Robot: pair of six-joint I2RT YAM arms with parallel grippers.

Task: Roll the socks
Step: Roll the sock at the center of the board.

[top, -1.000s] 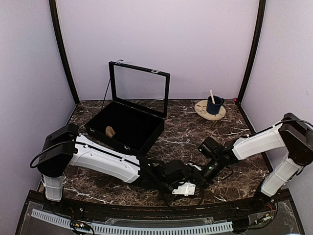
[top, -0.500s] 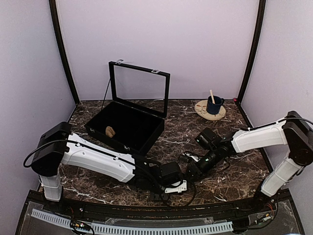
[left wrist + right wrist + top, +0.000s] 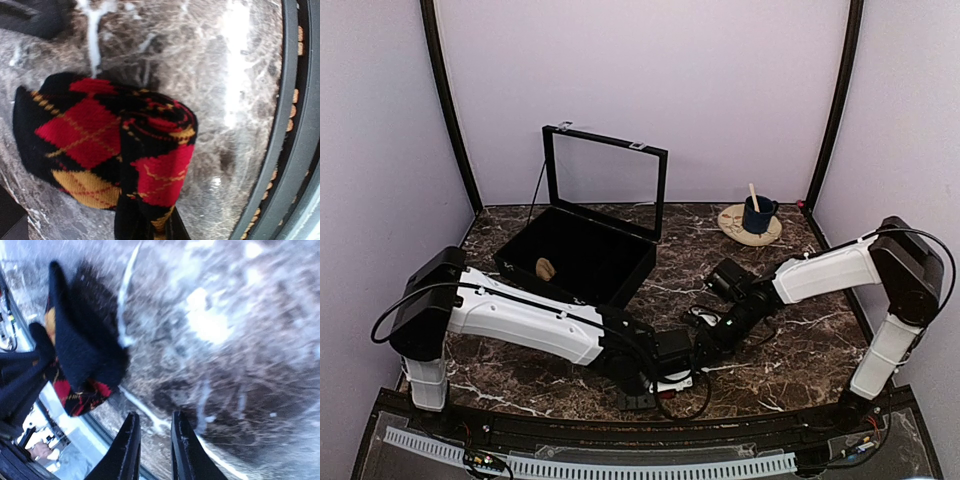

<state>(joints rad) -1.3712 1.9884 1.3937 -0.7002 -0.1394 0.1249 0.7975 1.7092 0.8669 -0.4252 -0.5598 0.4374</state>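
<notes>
Socks half-rolled; left end effector grip untellable, right end effector slightly spread.

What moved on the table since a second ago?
Both arms slid toward the robot's left. The left gripper, which seems to pinch the socks, drew that way first. The right gripper, its jaws slightly apart and empty, followed and is now close beside it. The black box and the blue cup stayed put.
</notes>
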